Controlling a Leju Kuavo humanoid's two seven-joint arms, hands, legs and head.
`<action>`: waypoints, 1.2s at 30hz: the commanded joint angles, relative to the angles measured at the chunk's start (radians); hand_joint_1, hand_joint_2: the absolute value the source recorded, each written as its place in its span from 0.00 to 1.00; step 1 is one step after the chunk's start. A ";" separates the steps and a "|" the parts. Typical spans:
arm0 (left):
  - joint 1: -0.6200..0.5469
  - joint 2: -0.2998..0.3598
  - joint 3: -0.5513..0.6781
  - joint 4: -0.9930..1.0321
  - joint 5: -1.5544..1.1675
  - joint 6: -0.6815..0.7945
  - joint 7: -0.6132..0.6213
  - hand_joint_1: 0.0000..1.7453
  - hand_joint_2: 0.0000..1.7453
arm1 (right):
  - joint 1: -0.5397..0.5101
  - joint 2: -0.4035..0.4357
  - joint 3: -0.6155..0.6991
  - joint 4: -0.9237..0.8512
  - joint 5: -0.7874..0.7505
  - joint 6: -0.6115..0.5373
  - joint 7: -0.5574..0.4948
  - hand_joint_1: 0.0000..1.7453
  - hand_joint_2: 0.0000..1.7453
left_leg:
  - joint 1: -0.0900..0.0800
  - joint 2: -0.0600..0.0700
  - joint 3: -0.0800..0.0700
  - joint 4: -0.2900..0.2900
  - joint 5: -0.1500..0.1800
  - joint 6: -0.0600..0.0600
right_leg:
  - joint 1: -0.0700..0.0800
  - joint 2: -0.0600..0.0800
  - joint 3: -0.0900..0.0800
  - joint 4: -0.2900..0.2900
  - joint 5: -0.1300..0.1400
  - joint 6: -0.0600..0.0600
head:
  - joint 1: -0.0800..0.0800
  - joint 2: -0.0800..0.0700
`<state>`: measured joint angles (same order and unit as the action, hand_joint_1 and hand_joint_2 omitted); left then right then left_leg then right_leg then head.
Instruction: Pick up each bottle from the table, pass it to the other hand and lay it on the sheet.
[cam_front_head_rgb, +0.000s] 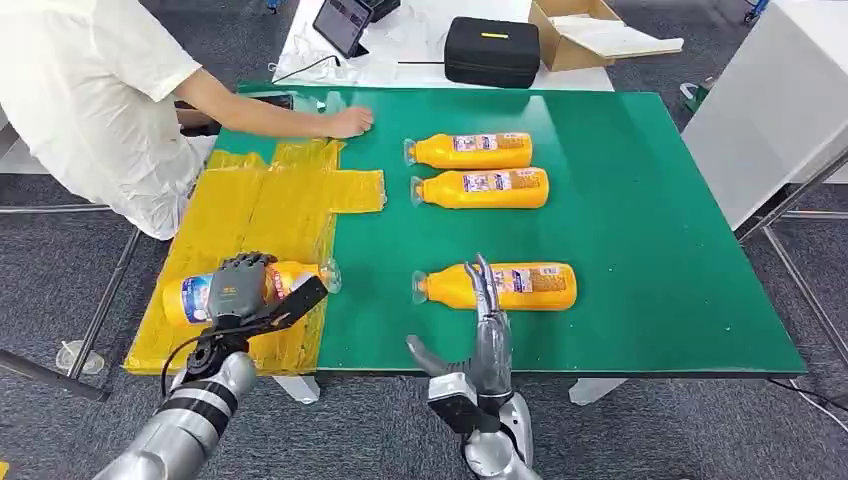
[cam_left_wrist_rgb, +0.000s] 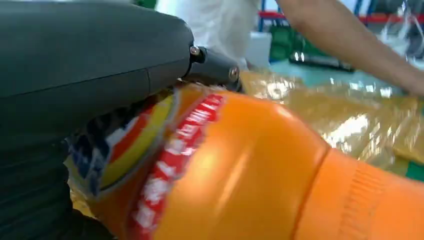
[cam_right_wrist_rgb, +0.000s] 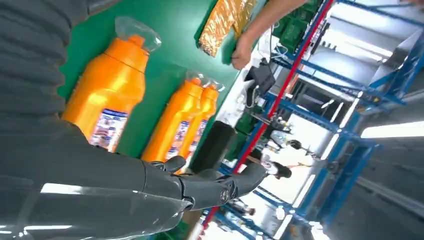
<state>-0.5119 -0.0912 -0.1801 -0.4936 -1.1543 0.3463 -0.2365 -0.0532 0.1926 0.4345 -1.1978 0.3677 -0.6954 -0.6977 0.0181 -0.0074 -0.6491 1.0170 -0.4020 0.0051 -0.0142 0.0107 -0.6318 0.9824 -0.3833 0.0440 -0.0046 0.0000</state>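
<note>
Four orange bottles out: one (cam_front_head_rgb: 250, 289) gripped sideways in left hand (cam_front_head_rgb: 238, 287) over yellow sheet (cam_front_head_rgb: 262, 205) for laying, right hand (cam_front_head_rgb: 487, 300) spread above nearest worktop bottle (cam_front_head_rgb: 497, 286).

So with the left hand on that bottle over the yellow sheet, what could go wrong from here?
The round orange plastic bottle in the left hand lies at the crinkled yellow sheet's edge and might roll onto the green table. A person's hand rests near the sheet, so a swinging arm could strike it.
</note>
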 joint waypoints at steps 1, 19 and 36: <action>-0.061 0.038 -0.088 0.114 0.013 -0.058 -0.013 0.00 1.00 | -0.035 -0.030 0.046 0.059 -0.038 -0.003 0.000 0.00 0.00 | 0.000 0.002 0.003 -0.001 -0.001 0.000 | 0.001 0.001 0.003 -0.001 0.000 -0.001 | 0.000 0.000; -0.066 0.031 -0.138 0.048 0.077 -0.093 -0.082 0.00 1.00 | -0.042 -0.028 0.033 0.070 0.028 -0.003 0.000 0.00 0.00 | 0.001 0.000 0.006 -0.001 0.000 0.000 | 0.001 -0.001 0.007 0.000 -0.002 -0.002 | 0.000 0.000; 0.134 0.044 -0.319 -0.344 0.199 -0.095 -0.129 0.00 1.00 | -0.005 -0.033 -0.125 0.036 0.168 -0.003 0.000 0.00 0.00 | 0.000 -0.001 0.002 0.000 0.000 0.000 | 0.001 -0.002 0.003 0.000 -0.002 -0.002 | 0.000 0.000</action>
<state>-0.4086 -0.0751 -0.4033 -0.7352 -0.9560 0.2617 -0.3681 -0.0553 0.1774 0.3597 -1.1719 0.5371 -0.6966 -0.6977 0.0188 -0.0089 -0.6507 1.0171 -0.4007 0.0039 -0.0140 0.0103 -0.6323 0.9822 -0.3835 0.0438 -0.0042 0.0000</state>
